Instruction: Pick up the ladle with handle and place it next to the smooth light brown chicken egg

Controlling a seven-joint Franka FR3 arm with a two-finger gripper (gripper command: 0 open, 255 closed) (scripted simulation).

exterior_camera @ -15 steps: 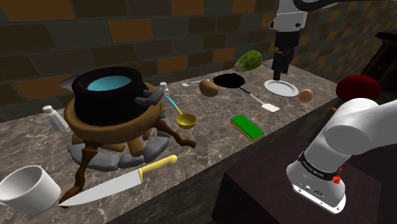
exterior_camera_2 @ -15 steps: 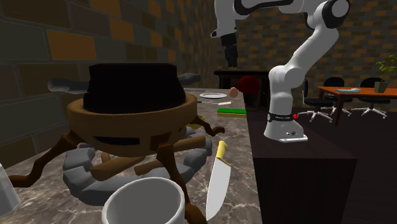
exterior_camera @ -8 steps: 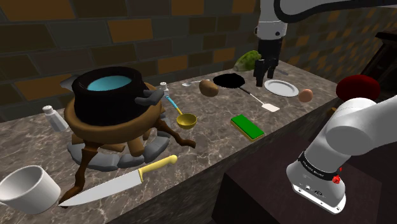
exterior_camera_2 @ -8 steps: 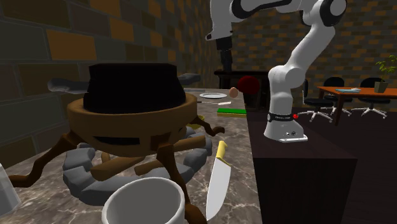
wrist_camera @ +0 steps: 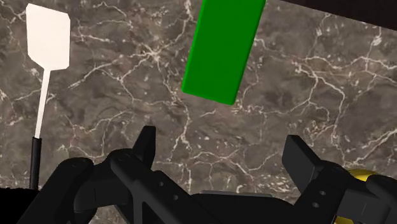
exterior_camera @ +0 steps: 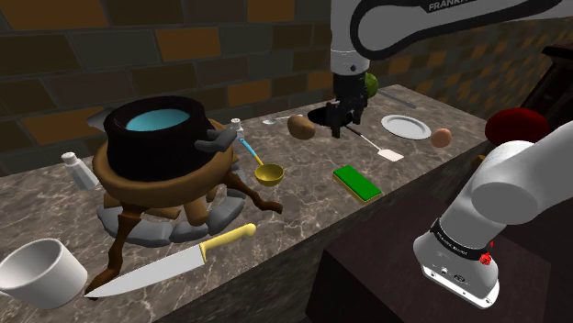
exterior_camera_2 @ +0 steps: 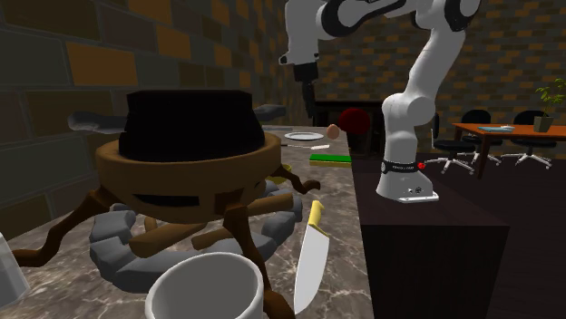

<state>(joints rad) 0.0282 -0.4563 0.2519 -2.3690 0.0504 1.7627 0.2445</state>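
Shoulder view high beside the stand (exterior_camera: 459,248), looking down across the counter (exterior_camera: 303,225), green block (exterior_camera: 356,183) near centre, second exterior view low at the counter end far from green block (exterior_camera_2: 329,158), facing it, wrist view on the gripper (wrist_camera: 221,141), close above green block (wrist_camera: 222,48), shared by all.

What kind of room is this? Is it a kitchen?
Most likely a kitchen: a marbled stone counter against a brick wall holds a big knife, a gold ladle, a white plate and an egg.

Yellow ladle (exterior_camera: 267,173) with blue handle, lying on the marble counter (exterior_camera: 303,200), light brown egg (exterior_camera: 442,137) well apart
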